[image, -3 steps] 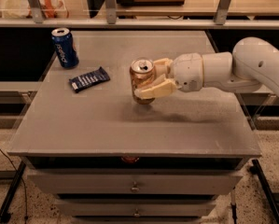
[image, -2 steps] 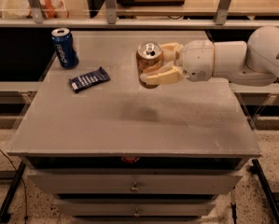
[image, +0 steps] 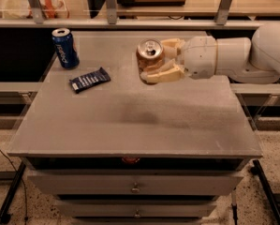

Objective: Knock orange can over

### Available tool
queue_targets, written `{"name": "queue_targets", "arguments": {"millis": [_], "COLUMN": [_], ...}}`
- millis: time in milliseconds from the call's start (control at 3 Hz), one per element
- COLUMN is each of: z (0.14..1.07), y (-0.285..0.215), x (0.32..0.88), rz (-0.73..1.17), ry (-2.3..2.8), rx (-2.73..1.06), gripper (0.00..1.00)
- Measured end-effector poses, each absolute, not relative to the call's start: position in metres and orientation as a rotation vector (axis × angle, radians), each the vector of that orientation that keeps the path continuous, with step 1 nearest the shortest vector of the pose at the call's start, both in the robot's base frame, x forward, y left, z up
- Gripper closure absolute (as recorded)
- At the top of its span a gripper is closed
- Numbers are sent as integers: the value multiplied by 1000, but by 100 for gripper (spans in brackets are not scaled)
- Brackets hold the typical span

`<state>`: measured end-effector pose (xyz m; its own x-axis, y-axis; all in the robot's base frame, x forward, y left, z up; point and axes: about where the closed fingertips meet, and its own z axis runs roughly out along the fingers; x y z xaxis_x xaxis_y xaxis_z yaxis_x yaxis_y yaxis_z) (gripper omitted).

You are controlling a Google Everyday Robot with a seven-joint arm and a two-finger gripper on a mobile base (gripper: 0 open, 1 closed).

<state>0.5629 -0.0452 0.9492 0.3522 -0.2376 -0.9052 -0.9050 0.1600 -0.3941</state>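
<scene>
Grey and scuffed, the table [image: 130, 135] is bare in front, and the orange can [image: 149, 55] sits toward its back, caught in the robot's gripper [image: 157, 62]. The 2 pale fingers are closed on the can's sides, 1 above and 1 below as seen from the camera. The silver top faces up and slightly toward the camera, and the soft shadow lying well forward on the tabletop suggests the can is off the surface rather than standing on it. That is the main risk: a can held this firmly cannot tip, so the job may stall as a carry rather than a knock-over. A release from this height could send it bouncing or rolling toward the right edge or off the back, and a squeeze may dent the thin metal. A wide sweep of the white arm [image: 233, 55] to the left could also clip the blue can [image: 65, 48], which stands upright at the back left corner, or the dark snack wrapper [image: 89, 79] lying flat just in front of it. Both are well apart from the gripper. Below the tabletop are 2 drawers [image: 135, 187]. Behind it runs a wooden shelf [image: 144, 22] with metal uprights, and speckled floor [image: 275, 153] shows at the right.
</scene>
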Motion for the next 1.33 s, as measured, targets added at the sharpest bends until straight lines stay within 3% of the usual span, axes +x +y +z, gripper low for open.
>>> {"name": "queue_targets", "arguments": {"millis": [667, 1333], "z": [1010, 1006], "y": [-26, -21], "x": [511, 512], "rz": [293, 236], "ry": [696, 608], "rx": [-1644, -1664], "gripper": [100, 100]}}
